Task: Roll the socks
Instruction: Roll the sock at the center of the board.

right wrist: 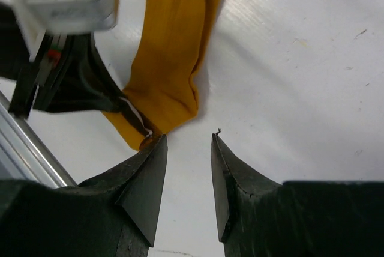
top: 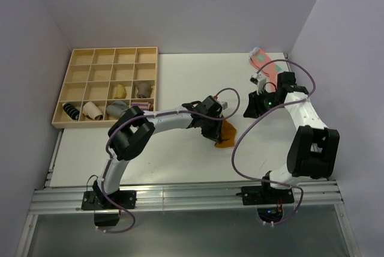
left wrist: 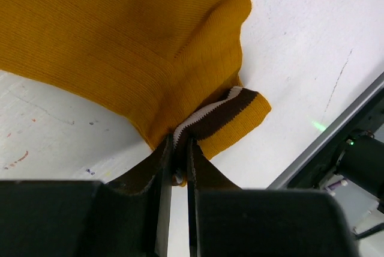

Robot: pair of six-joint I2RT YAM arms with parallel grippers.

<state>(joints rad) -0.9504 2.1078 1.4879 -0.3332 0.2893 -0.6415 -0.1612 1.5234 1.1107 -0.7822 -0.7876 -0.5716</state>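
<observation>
The mustard-orange ribbed ankle sock (top: 227, 134) lies on the white surface (top: 180, 77), near its middle and between the two arms. The left gripper (left wrist: 178, 164) has its jaws drawn narrow and pinched on the sock's dark brown cuff (left wrist: 223, 111) (a thin white stripe runs along the brown band). The orange knit gathers into folds where it meets that pinch.

In the right wrist view the sock's body stretches away from the camera as a long strip, its cuff end nearest. The right gripper (right wrist: 189, 137) hangs high over bare surface, well to the right of that cuff end, its jaws parted with nothing between them. Both fingertips are well clear of the cuff.

At the far left of the surface stands a light wooden tray (top: 99, 74) divided into square compartments, with several rolled sock bundles (top: 143, 90) in its nearer rows. A pink sock with pale spots (top: 264, 62) lies at the far right corner, well apart from the orange one.
</observation>
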